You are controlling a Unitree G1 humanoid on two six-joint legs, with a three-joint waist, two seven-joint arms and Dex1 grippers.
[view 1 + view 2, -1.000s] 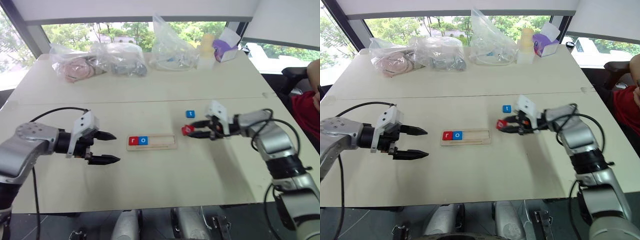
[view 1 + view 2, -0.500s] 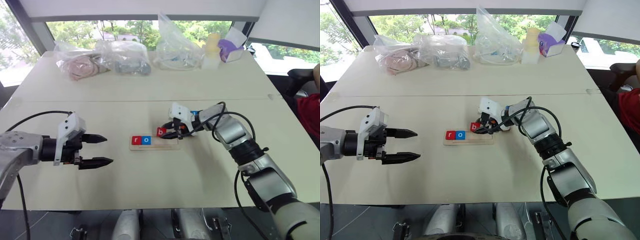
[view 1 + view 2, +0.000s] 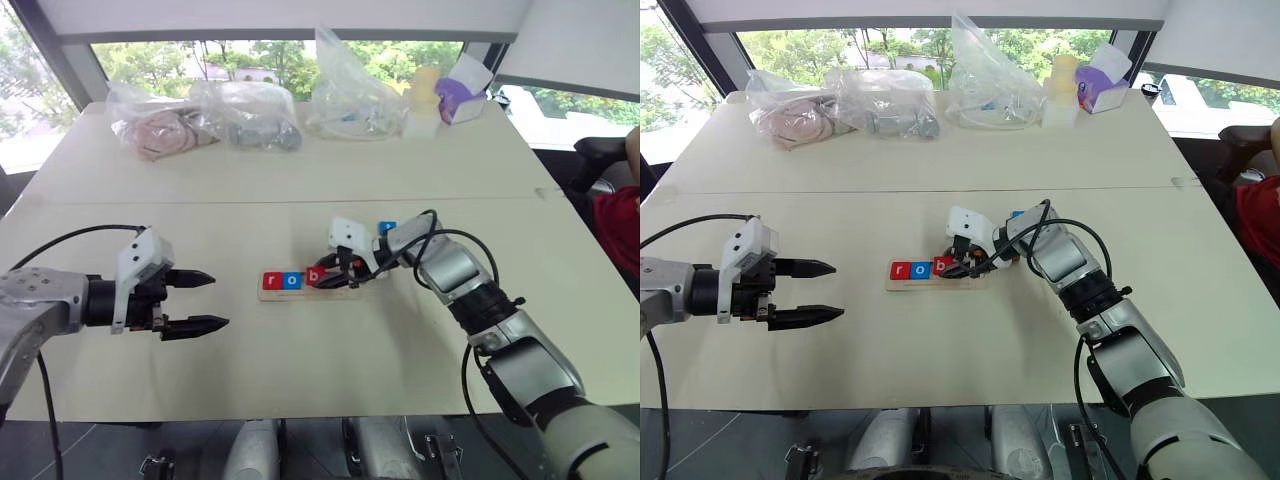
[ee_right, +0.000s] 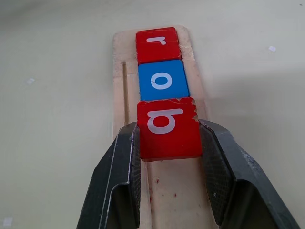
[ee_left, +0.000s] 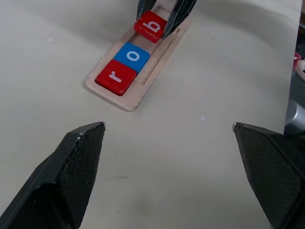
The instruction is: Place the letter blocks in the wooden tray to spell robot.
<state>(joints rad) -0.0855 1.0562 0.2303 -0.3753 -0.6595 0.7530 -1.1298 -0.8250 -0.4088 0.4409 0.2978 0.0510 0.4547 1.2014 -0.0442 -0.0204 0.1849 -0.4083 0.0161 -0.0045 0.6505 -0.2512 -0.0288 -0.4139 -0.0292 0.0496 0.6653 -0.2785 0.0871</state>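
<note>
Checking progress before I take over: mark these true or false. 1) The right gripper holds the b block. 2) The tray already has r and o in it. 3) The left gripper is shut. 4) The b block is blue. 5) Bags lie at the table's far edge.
1) True: the right gripper is shut on the b block, over the tray.
2) True: the r block and o block sit side by side.
3) False: the left gripper is open and holds nothing.
4) False: it is red.
5) True: clear bags lie there.
</note>
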